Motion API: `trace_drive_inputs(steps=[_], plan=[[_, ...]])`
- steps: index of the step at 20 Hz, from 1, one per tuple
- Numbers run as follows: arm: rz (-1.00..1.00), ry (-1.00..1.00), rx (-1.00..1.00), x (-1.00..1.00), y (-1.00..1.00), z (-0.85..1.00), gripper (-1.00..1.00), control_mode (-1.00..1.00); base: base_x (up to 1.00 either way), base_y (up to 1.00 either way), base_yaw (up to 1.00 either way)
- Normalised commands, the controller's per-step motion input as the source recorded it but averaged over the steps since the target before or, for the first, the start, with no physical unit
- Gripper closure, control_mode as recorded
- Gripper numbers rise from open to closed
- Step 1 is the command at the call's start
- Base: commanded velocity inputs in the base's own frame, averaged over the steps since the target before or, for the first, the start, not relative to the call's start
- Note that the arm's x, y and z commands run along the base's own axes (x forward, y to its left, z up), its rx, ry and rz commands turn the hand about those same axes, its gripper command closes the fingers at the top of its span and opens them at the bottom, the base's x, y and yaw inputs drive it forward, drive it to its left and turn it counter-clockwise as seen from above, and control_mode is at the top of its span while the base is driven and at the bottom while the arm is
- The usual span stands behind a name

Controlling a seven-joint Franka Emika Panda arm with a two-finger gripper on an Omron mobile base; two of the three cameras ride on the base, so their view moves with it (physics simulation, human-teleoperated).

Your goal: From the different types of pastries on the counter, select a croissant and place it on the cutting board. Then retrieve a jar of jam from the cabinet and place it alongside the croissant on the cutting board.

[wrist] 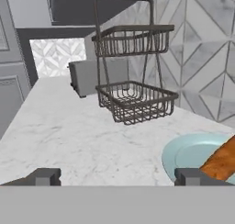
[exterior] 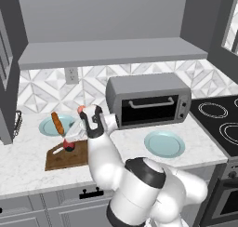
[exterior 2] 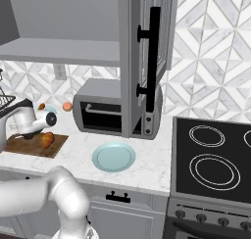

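The counter point(exterior: 200, 149) is seen bearing the toaster oven point(exterior: 148, 100); the cutting board point(exterior: 56, 160) lies left of it, with a jar of jam point(exterior: 69, 146) tipped over on its upper left and the croissant point(exterior 2: 47, 140) resting on the board. The long pastry point(exterior: 57, 123) is left on its teal plate point(exterior: 46, 126). The gripper point(wrist: 117, 177) is held beside the board, jaws spread wide, nothing between them. Both placements are judged done; the release step appears complete. Next, a clean retreat upward is called for, without nudging the jar.
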Motion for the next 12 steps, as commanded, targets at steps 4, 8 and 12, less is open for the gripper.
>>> trace_drive_inputs(steps=[4, 8, 12], plan=[[0.01, 0.0, 0.11, -0.37, -0.16, 0.58, -1.0, -1.0, 0.0, 0.0, 0.0], [-0.07, 0.08, 0.13, -0.21, -0.26, 0.31, -1.0, -1.0, 0.0, 0.0, 0.0], [-0.17, 0.11, 0.12, -0.22, -0.21, 0.44, -1.0, -1.0, 0.0, 0.0, 0.0]])
